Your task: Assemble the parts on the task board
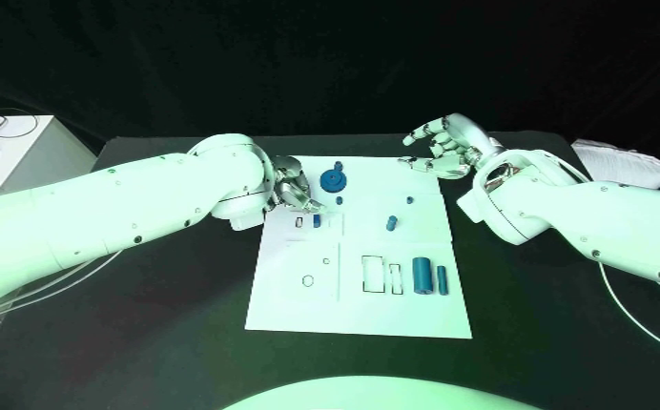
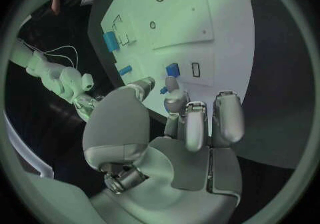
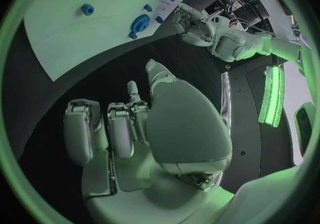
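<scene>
Black surface [image 1: 165, 334] under me, dark room behind; my left robot hand [image 1: 293, 191] hangs over the upper left part of the task board [image 1: 360, 310], fingers loosely curled and apart, holding nothing that I can see, fingertips [image 2: 175, 97] just above a small blue part [image 1: 317, 221] beside a slot; my right robot hand [image 1: 447, 148] hovers off the board's upper right corner, fingers half curled, empty too; outward from the left hand a round blue gear-like part [image 1: 336, 180] lies at the top of the board, a small blue peg [image 1: 392, 223] lies near the middle, and a thin blue bar [image 1: 396, 277] and a fat blue cylinder [image 1: 423, 276] lie side by side lower right, next to a rectangular outline; these parts look to me light, stiff and smooth, likely to roll or skid on the plate; I would pinch the small one across its sides, and take the cylinder round its middle.
</scene>
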Action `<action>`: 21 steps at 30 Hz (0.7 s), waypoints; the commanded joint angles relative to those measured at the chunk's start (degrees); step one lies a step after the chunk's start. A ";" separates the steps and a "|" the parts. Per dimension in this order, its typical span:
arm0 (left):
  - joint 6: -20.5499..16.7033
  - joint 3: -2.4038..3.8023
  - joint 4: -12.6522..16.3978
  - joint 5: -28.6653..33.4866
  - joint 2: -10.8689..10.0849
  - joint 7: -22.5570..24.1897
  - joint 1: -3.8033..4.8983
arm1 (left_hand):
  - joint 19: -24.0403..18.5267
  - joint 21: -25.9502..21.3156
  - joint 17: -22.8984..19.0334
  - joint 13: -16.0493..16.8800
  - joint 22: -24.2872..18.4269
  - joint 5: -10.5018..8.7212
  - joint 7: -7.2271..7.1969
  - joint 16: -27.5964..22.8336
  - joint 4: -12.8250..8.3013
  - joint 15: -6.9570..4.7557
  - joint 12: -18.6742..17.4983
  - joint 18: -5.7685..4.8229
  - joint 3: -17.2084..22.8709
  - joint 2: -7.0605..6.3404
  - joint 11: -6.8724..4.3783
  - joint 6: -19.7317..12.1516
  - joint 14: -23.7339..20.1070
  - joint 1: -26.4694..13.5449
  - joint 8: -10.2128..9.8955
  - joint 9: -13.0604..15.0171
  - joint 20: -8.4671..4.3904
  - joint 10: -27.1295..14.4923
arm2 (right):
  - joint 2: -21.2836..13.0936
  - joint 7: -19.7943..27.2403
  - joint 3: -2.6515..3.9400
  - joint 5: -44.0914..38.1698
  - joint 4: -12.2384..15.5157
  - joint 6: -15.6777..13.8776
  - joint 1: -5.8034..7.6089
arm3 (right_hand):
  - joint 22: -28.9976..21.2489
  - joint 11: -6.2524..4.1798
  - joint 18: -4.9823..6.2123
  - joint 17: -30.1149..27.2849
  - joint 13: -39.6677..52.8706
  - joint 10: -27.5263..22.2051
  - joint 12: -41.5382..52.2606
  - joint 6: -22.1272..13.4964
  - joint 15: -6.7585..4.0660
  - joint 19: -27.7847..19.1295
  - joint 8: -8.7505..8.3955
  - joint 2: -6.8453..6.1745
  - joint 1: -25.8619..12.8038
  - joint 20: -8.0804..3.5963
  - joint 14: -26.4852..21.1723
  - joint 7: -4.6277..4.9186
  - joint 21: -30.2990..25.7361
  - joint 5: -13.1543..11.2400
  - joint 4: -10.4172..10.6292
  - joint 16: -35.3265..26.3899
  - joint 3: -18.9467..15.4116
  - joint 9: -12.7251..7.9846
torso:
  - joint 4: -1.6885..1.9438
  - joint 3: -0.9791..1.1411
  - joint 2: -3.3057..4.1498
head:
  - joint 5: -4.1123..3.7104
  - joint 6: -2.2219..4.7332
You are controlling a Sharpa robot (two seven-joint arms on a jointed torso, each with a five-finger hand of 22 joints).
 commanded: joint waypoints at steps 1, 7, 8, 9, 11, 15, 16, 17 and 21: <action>0.31 0.71 -0.08 3.77 -0.35 0.53 0.49 | -1.16 -0.79 10.23 -2.14 -1.48 0.16 0.28 -0.69 0.13 0.27 -1.46 0.30 -0.64 0.44 0.33 -0.96 4.71 1.40 -0.49 -0.10 0.21 -1.49 | 0.06 0.76 0.01 0.10 -0.19 -0.05 -0.07 | 10.07 0.02 1.00 10.15 8.46 -0.32 -0.15 -0.01 0.46 2.61 -0.30 0.02 -0.76 0.34 4.78 0.16 -0.37 0.00 0.07 -0.36 0.26 -0.10 | -0.03 0.11 -0.05 | 0.06 0.17; 1.52 1.62 -1.24 7.10 -0.79 0.76 1.89 | -4.10 -3.03 6.69 -11.51 -5.39 0.48 2.21 -2.61 0.07 1.76 -7.96 1.11 -1.13 1.37 2.06 -4.46 3.33 4.89 -3.46 -1.71 1.35 -8.23 | 0.14 0.95 0.01 0.37 -0.53 -0.25 -0.10 | 10.07 0.02 1.00 10.11 8.42 -0.36 -0.19 -0.01 0.46 2.61 -0.29 0.07 -0.85 0.34 4.77 0.16 -0.38 0.01 0.07 -0.38 0.27 -0.10 | 0.02 0.09 0.10 | 0.03 0.42; 1.71 1.68 -1.51 7.33 -0.80 0.79 2.07 | -4.20 -3.13 6.60 -12.00 -5.53 0.49 2.35 -2.65 0.01 1.88 -8.28 1.14 -1.02 1.45 2.19 -4.65 3.29 5.38 -3.74 -1.94 1.48 -8.62 | 0.15 0.97 0.01 0.40 -0.57 -0.27 -0.10 | 10.07 0.02 1.00 10.11 8.42 -0.36 -0.19 -0.01 0.46 2.61 -0.29 0.07 -0.85 0.34 4.77 0.16 -0.38 0.01 0.07 -0.38 0.27 -0.10 | 0.02 0.09 0.11 | 0.07 0.54; 1.86 1.74 -1.80 7.52 -0.78 0.84 2.21 | -4.53 -3.39 6.20 -12.54 -5.97 0.51 2.55 -2.86 -0.06 2.05 -8.63 1.23 -0.84 1.54 2.36 -4.90 3.12 6.06 -4.13 -2.27 1.65 -9.07 | 0.17 0.98 0.01 0.44 -0.60 -0.29 -0.10 | 10.07 0.02 1.00 10.11 8.42 -0.36 -0.19 -0.01 0.46 2.61 -0.29 0.07 -0.85 0.34 4.77 0.16 -0.38 0.01 0.07 -0.38 0.27 -0.10 | 0.02 0.10 0.13 | 0.08 0.59; 2.02 1.80 -2.37 7.75 -0.70 0.94 2.39 | -4.79 -3.61 5.82 -13.07 -6.32 0.52 2.79 -3.07 0.03 2.23 -8.95 1.31 -0.71 1.67 2.57 -5.18 2.95 6.53 -4.57 -2.65 1.82 -9.52 | 0.18 1.01 0.01 0.50 -0.65 -0.31 -0.10 | 10.06 0.02 1.00 10.06 8.29 -0.49 -0.32 -0.01 0.46 2.60 -0.29 0.09 -0.86 0.34 4.76 0.16 -0.40 0.02 0.07 -0.40 0.28 -0.10 | 0.01 0.10 0.16 | 0.06 0.63; 1.93 1.91 -3.88 7.79 -0.46 1.17 2.61 | -4.83 -3.68 5.70 -13.09 -6.37 0.50 3.07 -3.12 0.25 2.43 -8.87 1.33 -0.69 1.83 2.81 -5.55 2.89 6.60 -5.13 -3.12 1.99 -9.58 | 0.20 1.02 0.01 0.59 -0.71 -0.31 -0.10 | 10.06 0.02 1.00 10.06 8.29 -0.49 -0.32 -0.01 0.46 2.60 -0.29 0.09 -0.86 0.34 4.76 0.16 -0.40 0.02 0.07 -0.40 0.28 -0.10 | -0.01 0.04 0.19 | 0.05 0.74; 1.90 1.94 -4.39 7.71 -0.37 1.21 2.66 | -4.80 -3.67 5.71 -13.00 -6.33 0.49 3.11 -3.11 0.30 2.45 -8.80 1.32 -0.72 1.85 2.84 -5.55 2.89 6.54 -5.18 -3.19 2.01 -9.53 | 0.20 1.02 0.01 0.61 -0.72 -0.31 -0.10 | 10.01 0.01 1.02 10.04 8.23 -0.54 -0.38 -0.01 0.46 2.56 -0.29 0.11 -0.88 0.34 4.75 0.16 -0.48 0.04 0.07 -0.41 0.29 -0.10 | -0.01 0.05 0.19 | 0.08 0.81; 1.91 1.96 -4.82 7.63 -0.29 1.24 2.71 | -4.77 -3.65 5.78 -12.98 -6.29 0.45 3.17 -3.07 0.36 2.50 -8.75 1.31 -0.78 1.87 2.88 -5.55 2.92 6.43 -5.25 -3.27 2.05 -9.50 | 0.20 1.02 0.01 0.63 -0.73 -0.30 -0.10 | 10.01 0.01 1.02 10.04 8.23 -0.54 -0.38 -0.01 0.46 2.56 -0.29 0.11 -0.88 0.34 4.75 0.16 -0.48 0.04 0.07 -0.41 0.29 -0.10 | -0.01 0.05 0.19 | 0.08 0.81; 2.08 2.03 -7.26 6.86 0.27 1.28 2.95 | -4.63 -3.61 5.76 -12.85 -6.14 0.36 3.37 -3.05 0.55 2.72 -8.43 1.29 -1.33 2.19 3.10 -5.29 2.93 5.12 -5.57 -3.79 2.27 -9.31 | 0.21 1.01 0.01 0.70 -0.73 -0.28 -0.10 | 10.01 0.01 1.02 10.04 8.23 -0.54 -0.38 -0.01 0.46 2.56 -0.29 0.11 -0.88 0.34 4.75 0.16 -0.48 0.04 0.07 -0.41 0.29 -0.10 | -0.03 0.12 0.19 | 0.22 1.08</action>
